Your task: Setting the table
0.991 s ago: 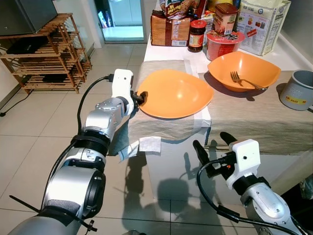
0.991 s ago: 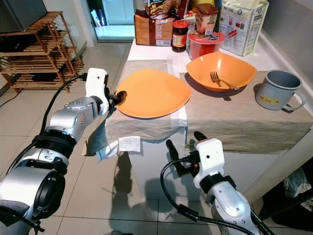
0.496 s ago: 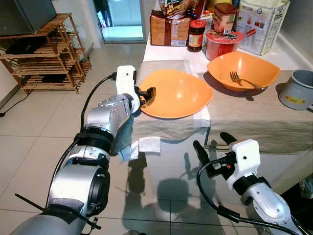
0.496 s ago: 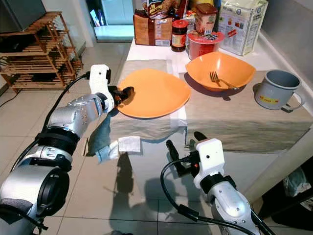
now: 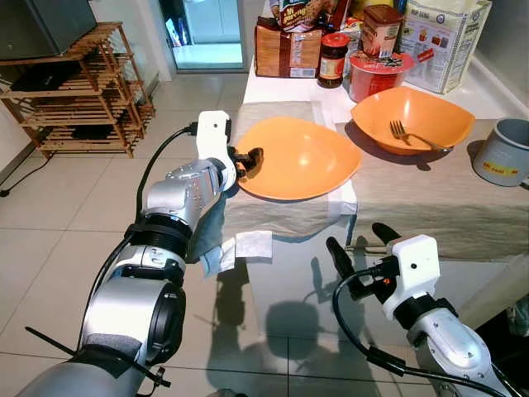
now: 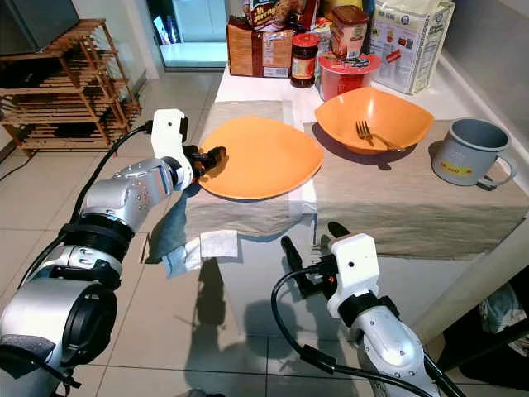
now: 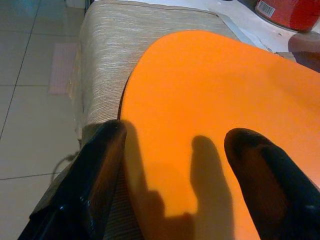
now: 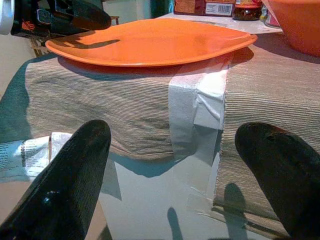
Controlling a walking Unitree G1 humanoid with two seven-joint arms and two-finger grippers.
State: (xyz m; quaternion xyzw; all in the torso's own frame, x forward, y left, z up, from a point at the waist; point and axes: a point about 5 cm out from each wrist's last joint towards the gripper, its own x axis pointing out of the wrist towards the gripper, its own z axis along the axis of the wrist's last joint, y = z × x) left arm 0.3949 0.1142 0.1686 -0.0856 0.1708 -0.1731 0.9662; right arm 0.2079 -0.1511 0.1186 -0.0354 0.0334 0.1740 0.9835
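Left gripper at the table's left edge — fingers spread, released, straddling the rim of the flat orange plastic plate lying on the beige woven table runner. Right gripper hangs below the table's front edge — fingers apart, grasping nothing.

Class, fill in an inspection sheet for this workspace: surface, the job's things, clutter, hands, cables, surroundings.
Surface: table under striped cloths, taped at the seam.
Job's things: orange plate at the near left edge; orange bowl holding a fork; grey mug to the right.
Clutter: jars, packets and a red tub at the far end.
Hands: left hand open, astride the plate's rim; right hand open, below the table edge.
Cables: black leads along both arms.
Surroundings: tiled floor, wooden rack on the left.
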